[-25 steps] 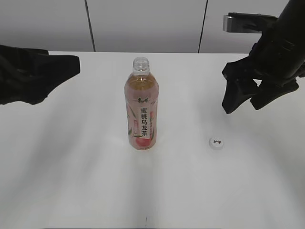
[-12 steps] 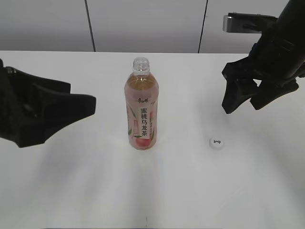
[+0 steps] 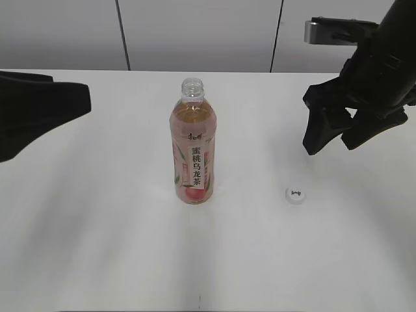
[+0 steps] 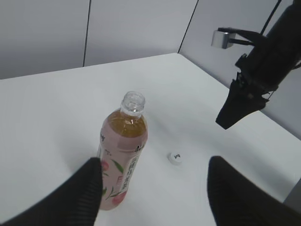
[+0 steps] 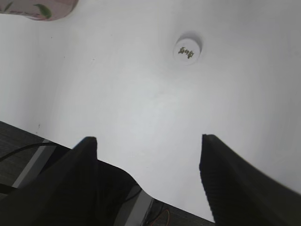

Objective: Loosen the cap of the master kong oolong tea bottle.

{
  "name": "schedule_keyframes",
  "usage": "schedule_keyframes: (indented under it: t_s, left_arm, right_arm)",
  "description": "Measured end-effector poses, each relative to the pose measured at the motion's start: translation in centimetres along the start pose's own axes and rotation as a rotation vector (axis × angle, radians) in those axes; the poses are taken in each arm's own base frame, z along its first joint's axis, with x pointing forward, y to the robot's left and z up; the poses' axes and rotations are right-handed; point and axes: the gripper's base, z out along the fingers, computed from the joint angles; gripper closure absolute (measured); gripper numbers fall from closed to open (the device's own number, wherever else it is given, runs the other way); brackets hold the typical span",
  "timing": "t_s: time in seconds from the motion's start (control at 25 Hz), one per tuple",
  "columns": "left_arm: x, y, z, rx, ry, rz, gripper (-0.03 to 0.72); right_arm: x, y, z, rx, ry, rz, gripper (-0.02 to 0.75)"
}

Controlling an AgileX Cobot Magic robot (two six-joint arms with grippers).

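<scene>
Nothing stands on the white table [image 3: 97, 247] but the bottle [image 3: 192, 156] and its cap [image 3: 296, 194]. The bottle is upright with its neck open. The cap lies flat on the table, below the right gripper [image 3: 335, 140] and well apart from the bottle. That gripper hangs above the table, fingers [image 5: 70, 174] spread and holding nothing. The left gripper [image 4: 155, 188] is raised well to the bottle's left, fingers [image 4: 70, 193] wide apart and empty; the bottle stands ahead of it.
</scene>
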Motion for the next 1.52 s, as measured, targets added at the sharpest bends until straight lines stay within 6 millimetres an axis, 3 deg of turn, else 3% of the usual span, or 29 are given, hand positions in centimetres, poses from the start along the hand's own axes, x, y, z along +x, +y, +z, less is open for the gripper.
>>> schedule_keyframes:
  t_s: [0.16,0.36,0.44,0.56,0.84,1.08,1.2,1.4,1.52]
  left_arm:
    - [-0.4,-0.3,-0.1,0.032,-0.034,-0.002,0.276]
    - [-2.2,-0.1,-0.3,-0.006,-0.222,-0.032,0.28]
    - [-2.2,0.7,-0.4,-0.132,-0.204,0.018,0.28]
    - [-1.2,1.2,-0.7,-0.238,-0.024,0.058,0.281]
    - [-0.5,-0.2,-7.0,-0.248,0.175,0.158,0.281]
    - [1.4,-0.9,-12.7,-0.245,0.128,0.182,0.281]
    - [2.8,-0.7,-14.0,-0.242,0.101,0.187,0.281]
    - [3.3,-0.9,-15.5,-0.234,0.036,0.199,0.281]
    - [3.9,-0.7,-15.6,-0.244,0.101,0.203,0.281]
  right_arm:
    - [0.0,0.0,0.0,-0.002,0.0,0.001,0.226]
    - [0.0,0.0,0.0,-0.004,-0.001,0.002,0.226]
    - [0.0,0.1,0.0,-0.007,-0.001,0.003,0.226]
    - [0.0,0.1,0.0,-0.009,-0.001,0.004,0.226]
    - [0.0,0.1,0.0,-0.01,-0.001,0.004,0.226]
    - [0.0,0.1,0.0,-0.01,-0.001,0.004,0.226]
    - [0.0,0.1,0.0,-0.01,-0.001,0.004,0.226]
    - [0.0,0.1,0.0,-0.01,0.0,0.004,0.225]
    - [0.0,0.1,0.0,-0.01,0.0,0.004,0.225]
